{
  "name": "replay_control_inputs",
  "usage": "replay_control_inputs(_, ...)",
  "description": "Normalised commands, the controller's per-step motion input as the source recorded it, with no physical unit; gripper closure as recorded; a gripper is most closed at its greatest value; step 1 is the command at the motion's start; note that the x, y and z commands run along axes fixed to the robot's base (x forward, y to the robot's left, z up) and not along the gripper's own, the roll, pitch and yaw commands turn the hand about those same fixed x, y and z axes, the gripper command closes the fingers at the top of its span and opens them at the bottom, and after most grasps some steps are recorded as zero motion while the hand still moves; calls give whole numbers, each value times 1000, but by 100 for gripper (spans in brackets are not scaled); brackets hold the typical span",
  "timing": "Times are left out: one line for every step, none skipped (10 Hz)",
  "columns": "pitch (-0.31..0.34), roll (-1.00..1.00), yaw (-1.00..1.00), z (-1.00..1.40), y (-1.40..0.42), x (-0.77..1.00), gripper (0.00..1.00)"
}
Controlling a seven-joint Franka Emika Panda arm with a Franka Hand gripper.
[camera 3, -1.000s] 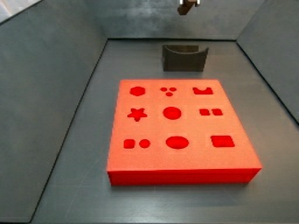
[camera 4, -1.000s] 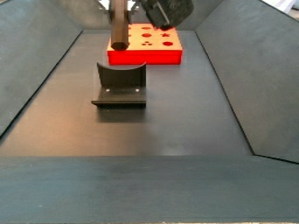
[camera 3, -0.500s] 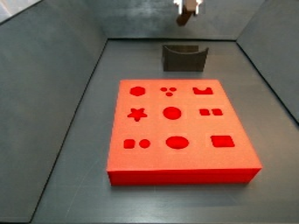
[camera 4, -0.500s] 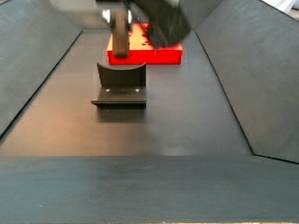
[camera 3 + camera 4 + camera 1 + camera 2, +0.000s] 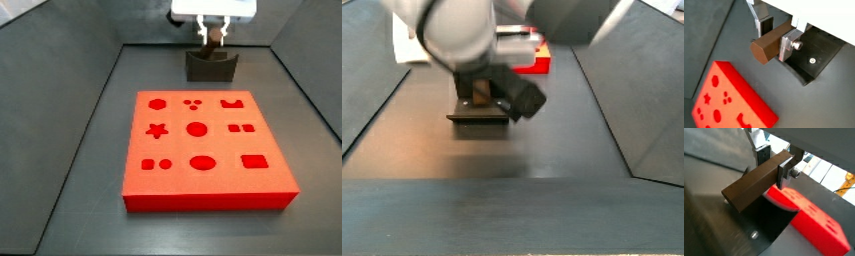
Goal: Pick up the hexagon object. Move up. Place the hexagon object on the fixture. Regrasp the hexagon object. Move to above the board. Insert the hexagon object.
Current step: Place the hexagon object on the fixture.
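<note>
Brown hexagon object clamped between gripper fingers, above fixture.

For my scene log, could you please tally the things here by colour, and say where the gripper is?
Red-orange: 1, the board.
Dark brown: 1, the hexagon object, in the gripper above the fixture.
Dark grey: 1, the fixture.
Total: 3.

gripper: lower than 1.0 s ago, now just above the fixture
hexagon object: carried down, clamped between the fingers
</note>
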Motion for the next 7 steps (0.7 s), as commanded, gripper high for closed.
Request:
replay_control_inputs(53,-168,-173,-786,113,146,100)
replay_control_inputs(26,-147,-164,-521,81,109,100)
replay_control_inputs(4,-131,-153,-332,65,94,100)
replay_control_inputs(-11,-115,-137,-212,64,71,100)
replay_control_inputs(-29,-95,-123,-187,86,62,100)
replay_control_inputs(-30,-95,-107,-186,85,62,100)
replay_control_inputs(-30,-95,-93,-186,85,62,100)
